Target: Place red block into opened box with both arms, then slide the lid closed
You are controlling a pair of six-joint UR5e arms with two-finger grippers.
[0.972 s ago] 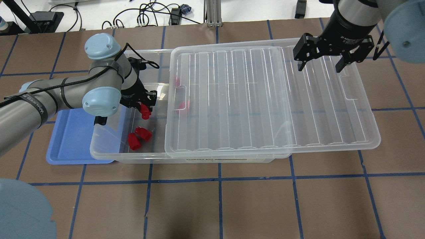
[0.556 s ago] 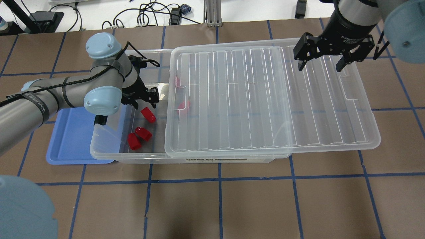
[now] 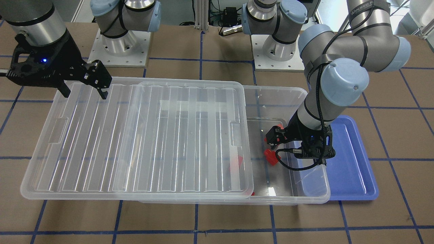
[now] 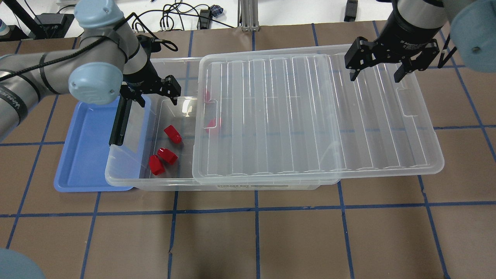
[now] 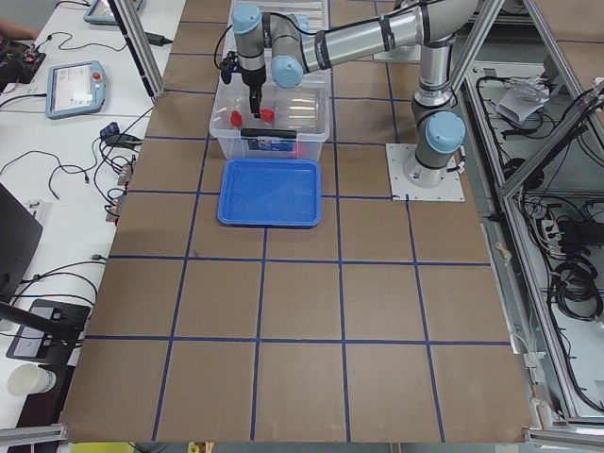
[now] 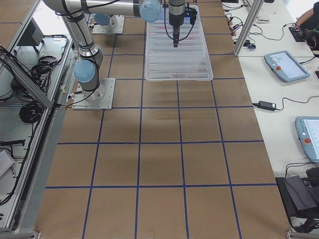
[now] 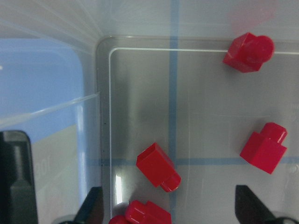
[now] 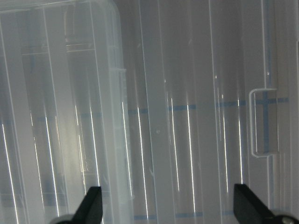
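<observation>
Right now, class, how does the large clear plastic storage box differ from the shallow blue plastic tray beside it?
The clear plastic storage box is see-through and deep-walled; the blue plastic tray is opaque and shallow. The box holds small red blocks and is partly covered by a ribbed clear lid; the tray is uncovered. Both are rectangular plastic containers, side by side.

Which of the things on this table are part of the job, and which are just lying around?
Part of the job: red blocks, box, lid, left gripper, right gripper.
Just lying about: blue tray, cables at the back.
</observation>
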